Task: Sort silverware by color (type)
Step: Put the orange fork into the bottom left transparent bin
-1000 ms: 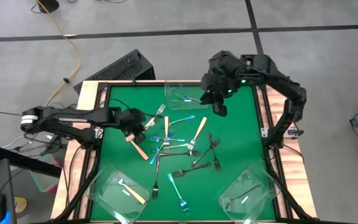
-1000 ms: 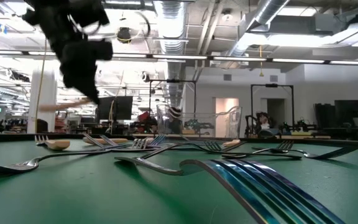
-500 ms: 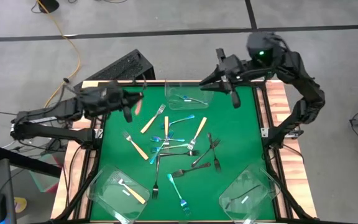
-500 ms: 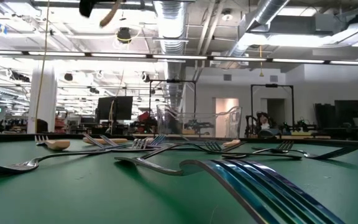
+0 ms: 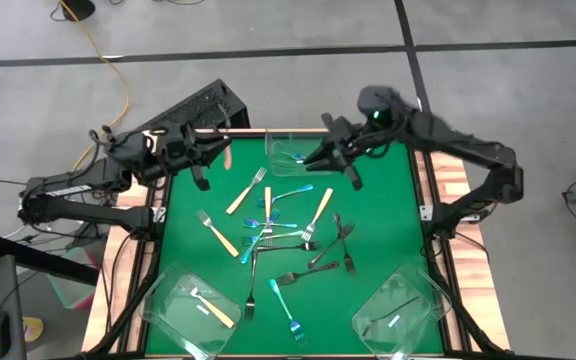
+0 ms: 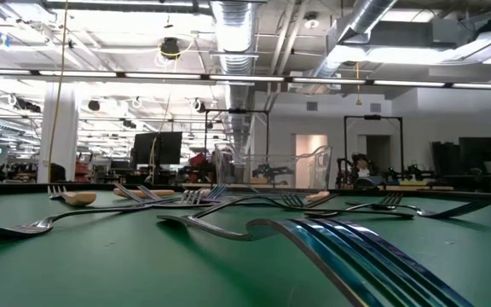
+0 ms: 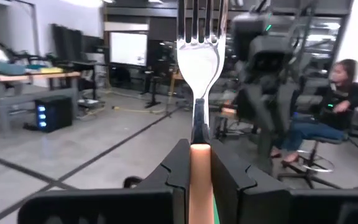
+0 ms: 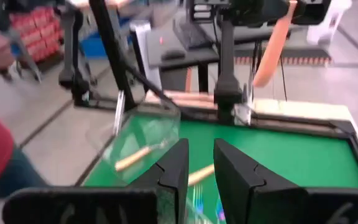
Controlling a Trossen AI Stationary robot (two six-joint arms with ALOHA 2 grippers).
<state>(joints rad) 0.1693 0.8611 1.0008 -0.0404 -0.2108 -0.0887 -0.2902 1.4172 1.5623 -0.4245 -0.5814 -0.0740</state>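
Silverware lies scattered mid-mat, well below both arms. One tan-handled fork is pinched upright in the left gripper, held up over the table's far-left corner (tines pointing away). The right gripper, fingers slightly parted and empty, hangs by the far clear tub.
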